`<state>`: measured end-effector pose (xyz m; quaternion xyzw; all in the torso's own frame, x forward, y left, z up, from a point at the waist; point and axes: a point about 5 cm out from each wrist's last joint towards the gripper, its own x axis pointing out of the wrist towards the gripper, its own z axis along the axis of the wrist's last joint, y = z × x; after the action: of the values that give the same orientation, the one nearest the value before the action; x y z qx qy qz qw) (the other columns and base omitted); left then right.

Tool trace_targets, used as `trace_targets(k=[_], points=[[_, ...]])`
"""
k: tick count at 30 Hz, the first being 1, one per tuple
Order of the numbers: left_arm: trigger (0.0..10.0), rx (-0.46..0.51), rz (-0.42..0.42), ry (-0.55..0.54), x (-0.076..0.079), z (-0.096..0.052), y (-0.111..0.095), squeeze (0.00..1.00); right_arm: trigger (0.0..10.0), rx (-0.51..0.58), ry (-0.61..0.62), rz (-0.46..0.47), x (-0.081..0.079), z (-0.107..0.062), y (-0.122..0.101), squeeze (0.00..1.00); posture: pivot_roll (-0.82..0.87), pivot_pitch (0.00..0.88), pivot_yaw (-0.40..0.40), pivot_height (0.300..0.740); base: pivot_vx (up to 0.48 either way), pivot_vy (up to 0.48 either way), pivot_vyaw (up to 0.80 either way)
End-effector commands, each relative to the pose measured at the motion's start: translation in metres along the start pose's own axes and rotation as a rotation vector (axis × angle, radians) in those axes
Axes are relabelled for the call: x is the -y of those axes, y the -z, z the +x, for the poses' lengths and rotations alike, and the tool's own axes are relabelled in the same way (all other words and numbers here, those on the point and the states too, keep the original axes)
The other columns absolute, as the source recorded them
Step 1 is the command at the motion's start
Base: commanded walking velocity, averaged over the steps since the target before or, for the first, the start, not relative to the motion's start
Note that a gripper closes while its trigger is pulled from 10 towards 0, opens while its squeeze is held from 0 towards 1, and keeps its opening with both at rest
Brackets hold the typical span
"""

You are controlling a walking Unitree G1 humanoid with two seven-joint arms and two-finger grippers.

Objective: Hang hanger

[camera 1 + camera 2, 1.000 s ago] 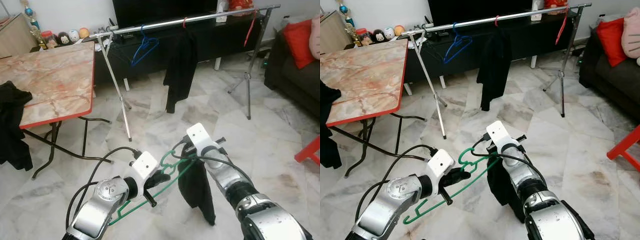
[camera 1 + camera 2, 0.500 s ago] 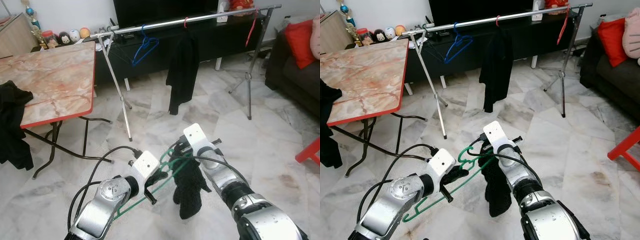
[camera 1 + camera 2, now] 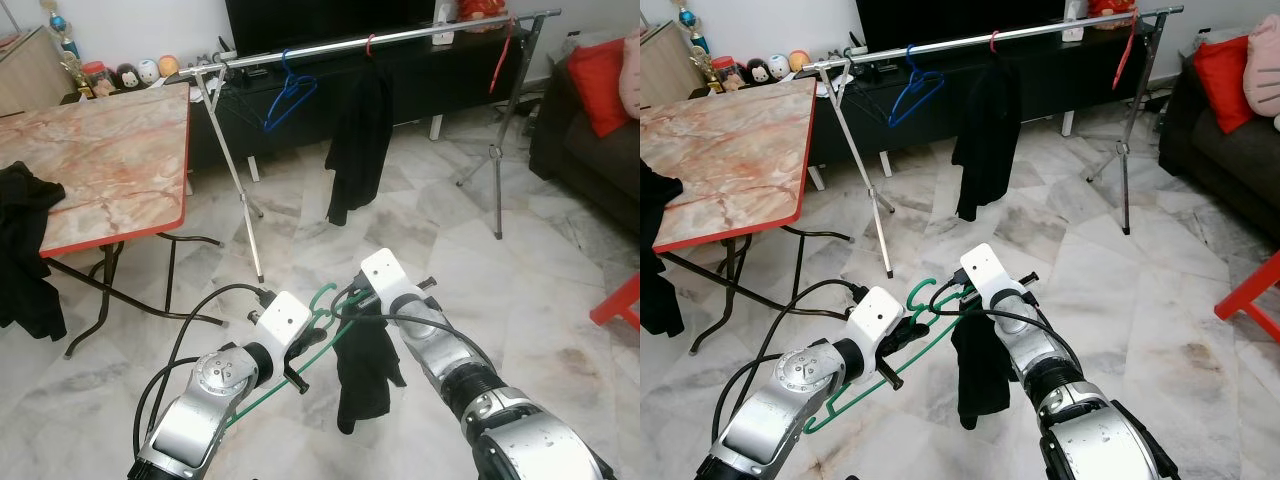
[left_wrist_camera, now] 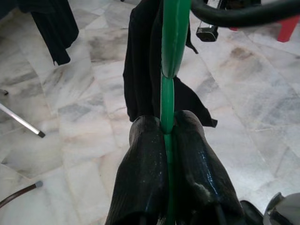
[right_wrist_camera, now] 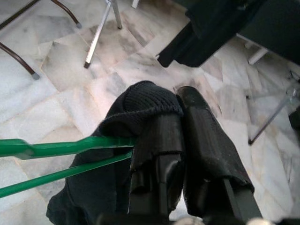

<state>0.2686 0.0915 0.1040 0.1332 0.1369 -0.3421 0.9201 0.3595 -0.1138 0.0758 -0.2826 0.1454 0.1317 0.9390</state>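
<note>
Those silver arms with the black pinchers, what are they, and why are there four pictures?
They belong to a walking robot. The two wide pictures come from the camera eyes in its head, looking down at its own arms and a marble floor. The two close pictures come from small cameras on its wrists.

The left gripper has its jaws shut on a green hanger. The right gripper has its jaws shut on a black cloth that droops from the hanger.

Farther off stands a metal clothes rail. A blue hanger and a black garment hang on it. To the robot's left is a marble-patterned table with a red edge and dark clothing draped over it. The green hanger is not yet on the rail.
</note>
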Motion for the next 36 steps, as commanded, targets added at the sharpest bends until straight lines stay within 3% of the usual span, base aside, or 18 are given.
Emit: trace_targets(k=[1, 19, 24, 36], points=[[10.0, -0.022, 0.023, -0.048, -0.007, -0.001, 0.004, 0.0, 10.0, 0.054, -0.022, -0.021, -0.001, 0.001, -0.014, 0.0, -0.09, 0.0, 0.097, 0.74, 0.0, 0.0, 0.0], [10.0, -0.084, 0.051, -0.046, -0.008, -0.002, 0.015, 0.0, 10.0, 0.047, -0.006, -0.006, 0.013, -0.002, -0.011, 0.0, -0.1, 0.0, 0.099, 0.74, 0.0, 0.0, 0.0], [10.0, -0.135, 0.078, -0.082, -0.012, -0.004, 0.023, 0.0, 10.0, 0.017, 0.03, -0.053, 0.019, -0.003, -0.008, 0.0, -0.09, 0.0, 0.097, 0.74, 0.0, 0.0, 0.0], [10.0, -0.133, 0.087, -0.09, -0.012, -0.002, 0.022, 0.0, 10.0, 0.027, -0.02, -0.076, 0.013, -0.004, -0.011, 0.0, -0.09, 0.0, 0.094, 0.74, 0.0, 0.0, 0.0]])
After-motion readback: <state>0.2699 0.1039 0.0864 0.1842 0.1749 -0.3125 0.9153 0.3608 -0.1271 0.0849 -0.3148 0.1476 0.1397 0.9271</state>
